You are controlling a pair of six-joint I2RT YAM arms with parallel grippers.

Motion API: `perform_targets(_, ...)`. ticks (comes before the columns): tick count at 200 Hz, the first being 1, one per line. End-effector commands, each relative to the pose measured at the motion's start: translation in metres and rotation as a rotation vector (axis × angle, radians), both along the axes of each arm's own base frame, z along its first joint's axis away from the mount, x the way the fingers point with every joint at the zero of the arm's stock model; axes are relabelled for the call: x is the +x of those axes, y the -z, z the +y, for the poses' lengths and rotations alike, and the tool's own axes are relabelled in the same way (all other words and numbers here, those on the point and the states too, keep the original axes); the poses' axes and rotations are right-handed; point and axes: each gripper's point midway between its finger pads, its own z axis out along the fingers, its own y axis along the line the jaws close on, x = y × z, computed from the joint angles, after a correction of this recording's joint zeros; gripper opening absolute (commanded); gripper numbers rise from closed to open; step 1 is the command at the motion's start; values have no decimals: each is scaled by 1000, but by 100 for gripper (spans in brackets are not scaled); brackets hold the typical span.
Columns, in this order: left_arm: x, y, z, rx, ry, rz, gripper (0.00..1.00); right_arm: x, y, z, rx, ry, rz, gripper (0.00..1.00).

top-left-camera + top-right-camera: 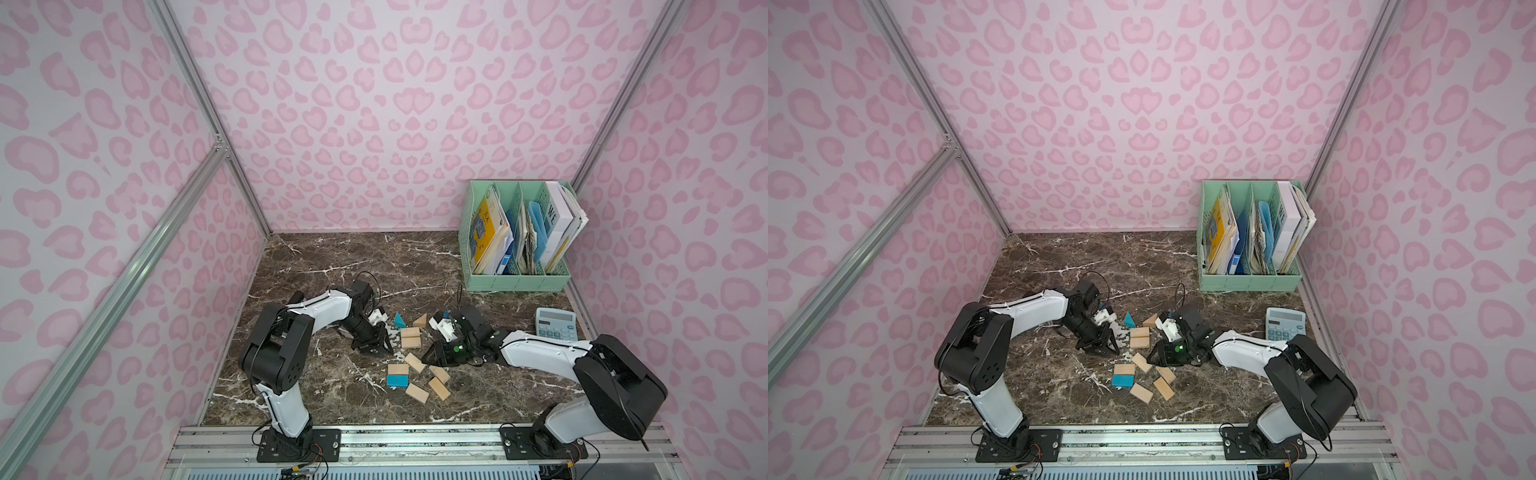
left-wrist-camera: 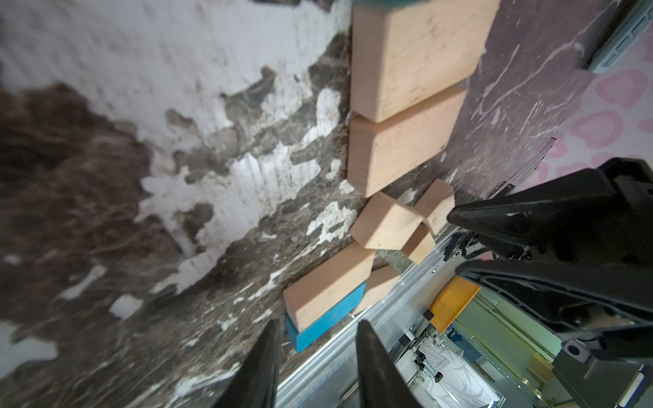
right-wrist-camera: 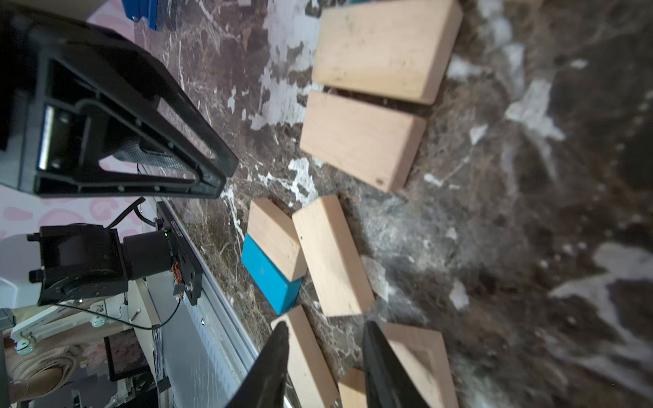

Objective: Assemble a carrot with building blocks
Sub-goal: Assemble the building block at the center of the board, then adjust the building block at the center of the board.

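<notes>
Jaws stood apart, empty: left gripper [image 1: 379,341], right gripper [image 1: 429,356] | tan pair [image 1: 410,337] joined, triangles [image 1: 399,320] at 12 o'clock | six loose blocks [image 1: 417,392] at 6 o'clock lay unplaced

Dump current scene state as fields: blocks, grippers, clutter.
build: barely started; two tan rectangles lie side by side
triangles: blue triangle and tan triangle just beyond that pair, apart
blue rectangle: against one tan rectangle, nearer the arm bases
loose: four more tan rectangles, tilted, scattered
left gripper: fingers open, empty
right gripper: fingers open, empty, over the loose blocks
clutter: calculator at right; file organizer right rear
</notes>
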Motion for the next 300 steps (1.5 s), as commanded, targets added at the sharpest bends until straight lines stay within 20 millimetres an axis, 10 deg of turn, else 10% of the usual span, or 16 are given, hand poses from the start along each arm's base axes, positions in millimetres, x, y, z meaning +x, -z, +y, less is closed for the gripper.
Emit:
perform_targets(1, 1, 0, -1, -12, 5, -9, 37, -14, 0, -1, 16, -12, 35, 39)
perform_targets(101, 17, 1, -17, -48, -9, -8, 32, -7, 9, 12, 23, -15, 37, 39)
perform_targets(177, 22, 0, -10, -22, -39, -23, 31, 81, -11, -5, 27, 120, -51, 37)
perform_targets(300, 45, -4, 22, 28, -169, -22, 31, 103, 16, 14, -59, 98, -31, 39)
